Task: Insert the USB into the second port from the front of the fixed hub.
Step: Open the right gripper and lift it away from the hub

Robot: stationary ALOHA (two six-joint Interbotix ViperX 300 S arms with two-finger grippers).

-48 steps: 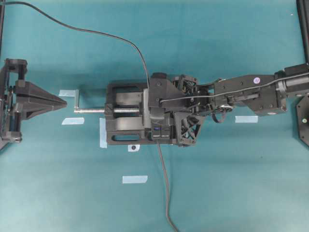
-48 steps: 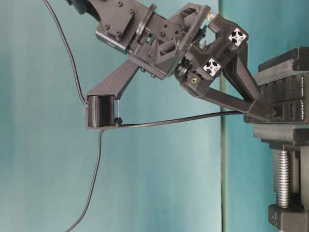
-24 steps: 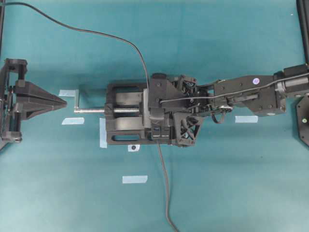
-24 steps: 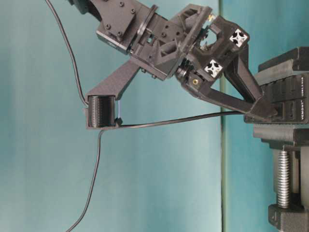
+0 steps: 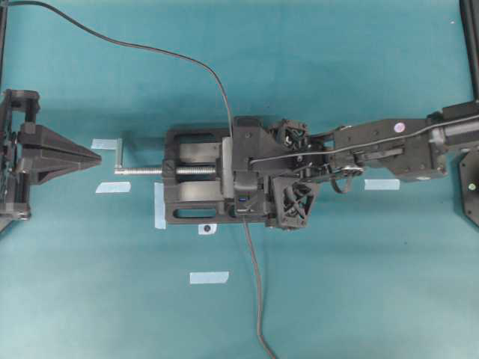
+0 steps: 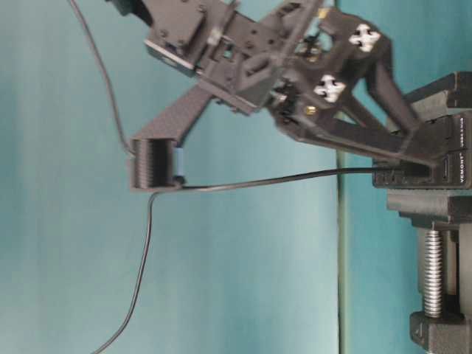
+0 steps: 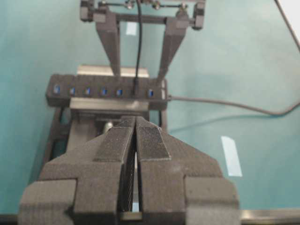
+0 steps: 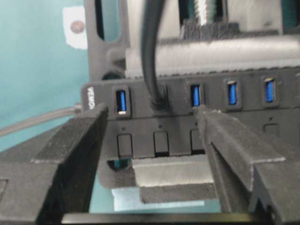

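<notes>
The USB [image 8: 158, 99] is sitting in the fixed hub [image 8: 281, 115], plugged into the second slot in from the end that carries the brand lettering, with one blue port showing empty on its near side and the rest of the row empty on the other. Its thin cable [image 6: 258, 181] runs away from the hub, passes the right arm's wrist camera housing and carries on upward out of view. The right gripper [image 8: 152, 131] stands astride the plug with its jaws spread wide, one finger either side and clear air between each pad and the cable, so it has hold of nothing. From the left wrist view the same two fingers frame the cable where it rises out of the hub. The hub itself is clamped in the black vise [image 5: 191, 187], whose silver screw [image 5: 146, 170] pokes out toward the left gripper [image 7: 136, 140], which waits well apart on its own side, pads pressed together and empty. To my eye the insertion is done and this is the letting-go step; whether the plug is fully home I cannot tell. The next move calls for backing the right arm straight off without snagging the cable or nudging the plug sideways.
</notes>
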